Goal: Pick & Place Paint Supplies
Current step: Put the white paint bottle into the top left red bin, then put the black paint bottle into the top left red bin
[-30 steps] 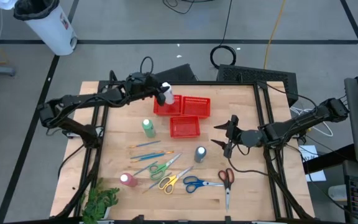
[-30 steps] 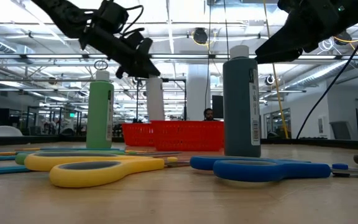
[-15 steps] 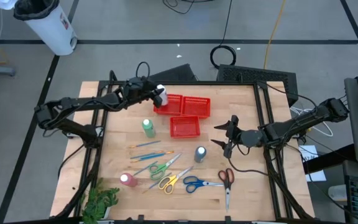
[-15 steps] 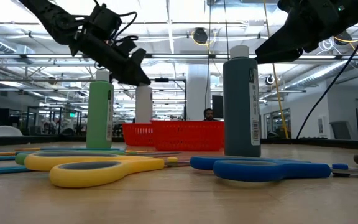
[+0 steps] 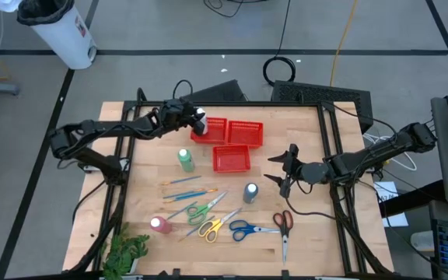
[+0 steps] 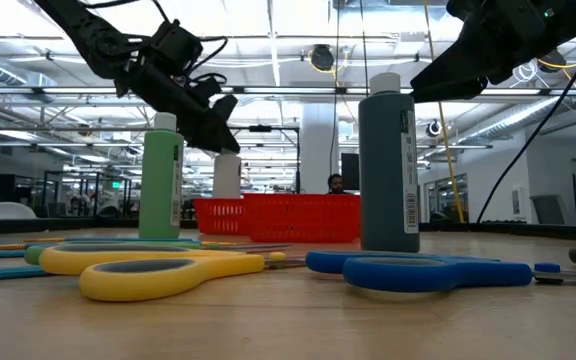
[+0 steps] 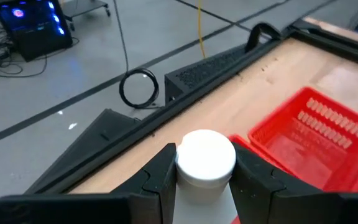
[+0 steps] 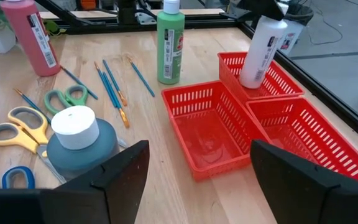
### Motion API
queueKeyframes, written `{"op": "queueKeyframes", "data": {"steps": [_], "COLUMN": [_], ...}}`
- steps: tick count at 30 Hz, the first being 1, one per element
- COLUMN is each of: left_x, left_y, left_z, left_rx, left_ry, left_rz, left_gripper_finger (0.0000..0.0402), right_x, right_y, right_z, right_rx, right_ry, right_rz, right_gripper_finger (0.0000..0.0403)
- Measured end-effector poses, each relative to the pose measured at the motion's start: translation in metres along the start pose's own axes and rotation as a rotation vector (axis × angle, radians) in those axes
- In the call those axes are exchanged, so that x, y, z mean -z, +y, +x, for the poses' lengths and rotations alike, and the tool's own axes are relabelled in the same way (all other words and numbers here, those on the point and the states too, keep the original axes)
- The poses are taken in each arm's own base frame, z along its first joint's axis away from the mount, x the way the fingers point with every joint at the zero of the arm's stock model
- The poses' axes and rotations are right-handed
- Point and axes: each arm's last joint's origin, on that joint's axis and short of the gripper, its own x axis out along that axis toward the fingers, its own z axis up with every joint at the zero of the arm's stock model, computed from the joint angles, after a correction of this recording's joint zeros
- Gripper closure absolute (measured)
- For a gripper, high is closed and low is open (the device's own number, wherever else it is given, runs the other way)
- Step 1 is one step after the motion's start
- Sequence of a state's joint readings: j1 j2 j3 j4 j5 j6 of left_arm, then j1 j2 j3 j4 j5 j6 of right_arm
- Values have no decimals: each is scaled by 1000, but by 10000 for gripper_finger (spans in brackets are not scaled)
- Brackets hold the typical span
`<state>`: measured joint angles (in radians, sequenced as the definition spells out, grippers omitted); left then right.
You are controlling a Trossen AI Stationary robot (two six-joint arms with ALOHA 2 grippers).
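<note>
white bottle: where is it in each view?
High: white bottle in the left gripper, at the left end of the red baskets.
Low: left of centre, behind the basket wall.
Left wrist: cap at bottom centre, between the fingers.
Right wrist: upper right, tilted in the far basket.
Shared landmark: the red baskets.

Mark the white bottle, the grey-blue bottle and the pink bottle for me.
white bottle (image 8: 260, 53), right wrist view, on its body.
grey-blue bottle (image 5: 250, 192), high view, on its cap.
pink bottle (image 5: 158, 225), high view, on its cap.
</note>
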<state>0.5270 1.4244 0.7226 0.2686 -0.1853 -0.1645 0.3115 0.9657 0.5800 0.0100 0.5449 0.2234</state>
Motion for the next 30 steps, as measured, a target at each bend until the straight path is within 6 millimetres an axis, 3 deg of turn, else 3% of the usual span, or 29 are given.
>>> {"op": "queueKeyframes", "data": {"steps": [10, 19, 24, 30], "left_x": [3, 5, 2, -18], "left_y": [-6, -7, -7, -10], "left_z": [6, 6, 6, -3], "left_rx": [-25, -19, -18, 0], "left_ry": [-20, -12, -23, -97], "left_rz": [0, 12, 10, 1], "left_gripper_finger": [281, 129, 86, 62], "right_x": [0, 0, 0, 1], "right_y": [0, 0, 0, 0], "right_z": [0, 0, 0, 0], "right_rx": [0, 0, 0, 2], "right_ry": [0, 0, 0, 8], "right_rz": [0, 0, 0, -7], "right_gripper_finger": [135, 135, 135, 136]}}
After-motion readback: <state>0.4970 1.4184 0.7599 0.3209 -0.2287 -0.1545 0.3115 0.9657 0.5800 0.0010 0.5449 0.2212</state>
